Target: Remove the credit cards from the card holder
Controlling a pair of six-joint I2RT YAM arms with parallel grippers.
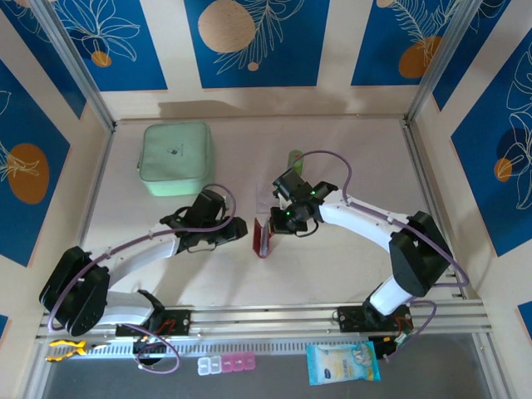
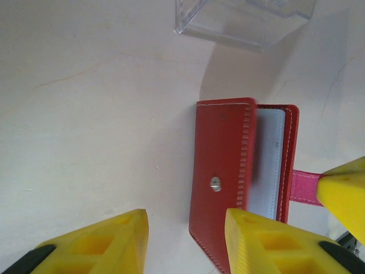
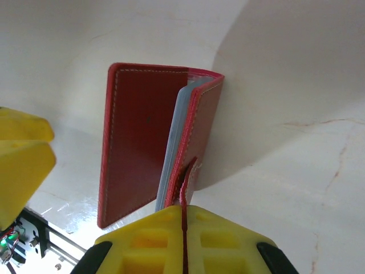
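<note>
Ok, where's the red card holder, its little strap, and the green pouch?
card holder [image 2: 219,165], left wrist view, middle of its red outer cover.
strap tab [image 2: 303,187], left wrist view, middle of the pink strip.
mint-green pouch [image 1: 175,158], top external view, centre of its top face.

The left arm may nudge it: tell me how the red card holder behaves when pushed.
The card holder probably tips easily: it seems to stand on edge, half open, the right gripper pinching its strap. Its covers look stiff, likely hinging, not bending.
</note>
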